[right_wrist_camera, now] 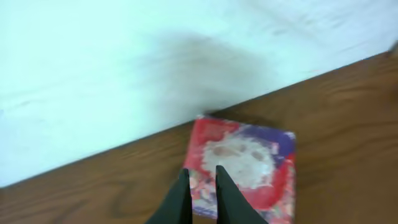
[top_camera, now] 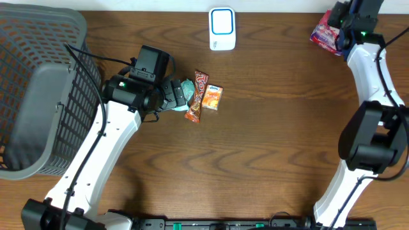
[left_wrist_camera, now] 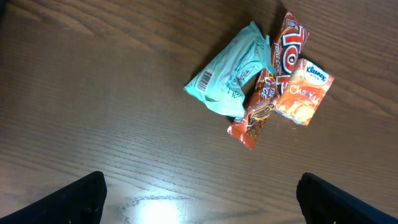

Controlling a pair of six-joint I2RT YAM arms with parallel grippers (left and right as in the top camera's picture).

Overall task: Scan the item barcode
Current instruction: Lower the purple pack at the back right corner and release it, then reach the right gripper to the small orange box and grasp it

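Grippers over packets
Left gripper (left_wrist_camera: 202, 196) gapes wide above the teal packet (left_wrist_camera: 233, 74); right gripper (right_wrist_camera: 201, 171), far right, nearly clenched over the red packet (right_wrist_camera: 249, 155).

Four packets (top_camera: 203, 96), one scanner (top_camera: 222, 29), one basket (top_camera: 38, 38)

Both the left arm (top_camera: 114, 137) and right arm (top_camera: 374, 67) are white tubes with chunky black joints. A thin black cable (top_camera: 96, 137) runs along the left one. The left gripper (left_wrist_camera: 202, 186) is black.
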